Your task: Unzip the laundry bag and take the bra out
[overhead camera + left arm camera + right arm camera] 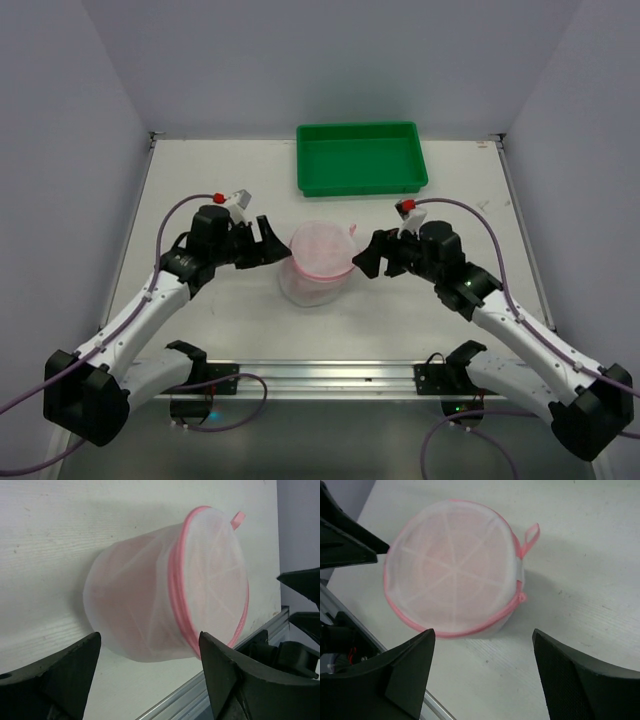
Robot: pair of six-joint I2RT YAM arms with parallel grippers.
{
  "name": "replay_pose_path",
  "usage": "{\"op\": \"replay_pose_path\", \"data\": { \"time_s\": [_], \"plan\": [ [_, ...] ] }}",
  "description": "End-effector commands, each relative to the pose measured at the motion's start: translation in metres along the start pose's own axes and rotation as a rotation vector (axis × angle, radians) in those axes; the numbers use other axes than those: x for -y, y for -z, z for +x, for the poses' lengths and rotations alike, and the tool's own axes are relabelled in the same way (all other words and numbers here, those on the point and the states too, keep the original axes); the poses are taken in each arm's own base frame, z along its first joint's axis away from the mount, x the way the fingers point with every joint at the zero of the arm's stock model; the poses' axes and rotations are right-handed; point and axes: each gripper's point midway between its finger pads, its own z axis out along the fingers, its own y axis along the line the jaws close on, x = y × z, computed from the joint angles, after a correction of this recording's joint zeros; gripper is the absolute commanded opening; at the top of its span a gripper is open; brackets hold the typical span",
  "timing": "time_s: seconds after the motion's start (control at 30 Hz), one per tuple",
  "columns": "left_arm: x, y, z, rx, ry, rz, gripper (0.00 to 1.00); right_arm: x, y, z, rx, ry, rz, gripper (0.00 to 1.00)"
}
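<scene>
The laundry bag [320,262] stands upright mid-table, a round white mesh drum with pink zipper trim around its lid. Its pink loop [530,536] sticks out at the far side and the zipper pull [521,598] sits on the rim, which looks zipped. A pinkish mass shows dimly through the mesh [135,605]; the bra itself is hidden inside. My left gripper [270,243] is open just left of the bag, not touching it. My right gripper [372,254] is open just right of it, also apart. In each wrist view the bag [452,570] lies ahead of empty, spread fingers [222,672].
A green tray [362,158] sits empty at the back of the table, behind the bag. A metal rail [330,376] runs along the near edge between the arm bases. Grey walls close in the left, right and back sides.
</scene>
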Motion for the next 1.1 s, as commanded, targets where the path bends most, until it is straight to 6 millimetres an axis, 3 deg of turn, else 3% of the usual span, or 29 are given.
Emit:
{"op": "replay_pose_path", "data": {
  "time_s": [0.0, 0.17, 0.3, 0.33, 0.4, 0.43, 0.47, 0.53, 0.57, 0.6, 0.67, 0.8, 1.07],
  "plan": [
    [0.010, 0.014, -0.029, 0.112, 0.025, -0.016, 0.83, -0.013, 0.024, -0.029, 0.100, 0.057, -0.017, 0.81],
    [0.015, 0.014, -0.036, 0.133, 0.035, -0.001, 0.77, -0.037, 0.032, -0.046, 0.141, 0.082, -0.067, 0.81],
    [0.006, 0.007, -0.024, 0.106, 0.069, -0.013, 0.68, -0.059, 0.019, -0.054, 0.131, 0.138, -0.066, 0.80],
    [-0.002, 0.003, -0.015, 0.091, 0.080, -0.026, 0.66, -0.067, 0.019, -0.063, 0.139, 0.153, -0.067, 0.80],
    [-0.012, 0.002, -0.009, 0.097, 0.098, -0.054, 0.65, -0.077, 0.002, -0.055, 0.095, 0.180, -0.057, 0.79],
    [-0.022, -0.001, -0.001, 0.086, 0.109, -0.080, 0.63, -0.086, 0.000, -0.063, 0.105, 0.186, -0.068, 0.78],
    [-0.028, -0.003, 0.003, 0.086, 0.112, -0.100, 0.63, -0.089, -0.011, -0.057, 0.080, 0.197, -0.051, 0.78],
    [-0.045, -0.007, 0.009, 0.093, 0.121, -0.155, 0.62, -0.095, -0.018, -0.063, 0.083, 0.198, -0.029, 0.77],
    [-0.054, -0.011, 0.019, 0.071, 0.129, -0.175, 0.62, -0.097, -0.030, -0.054, 0.049, 0.206, -0.012, 0.77],
    [-0.058, -0.016, 0.023, 0.059, 0.137, -0.181, 0.61, -0.100, -0.033, -0.062, 0.064, 0.205, 0.008, 0.76],
    [-0.068, -0.023, 0.038, 0.023, 0.157, -0.192, 0.61, -0.106, -0.041, -0.055, 0.033, 0.212, 0.020, 0.75],
    [-0.066, -0.035, 0.054, -0.031, 0.200, -0.132, 0.61, -0.108, -0.067, -0.040, -0.021, 0.240, 0.076, 0.73],
    [-0.048, -0.049, 0.058, -0.027, 0.244, -0.006, 0.53, -0.113, -0.093, -0.017, -0.097, 0.240, 0.121, 0.65]
  ]
}}
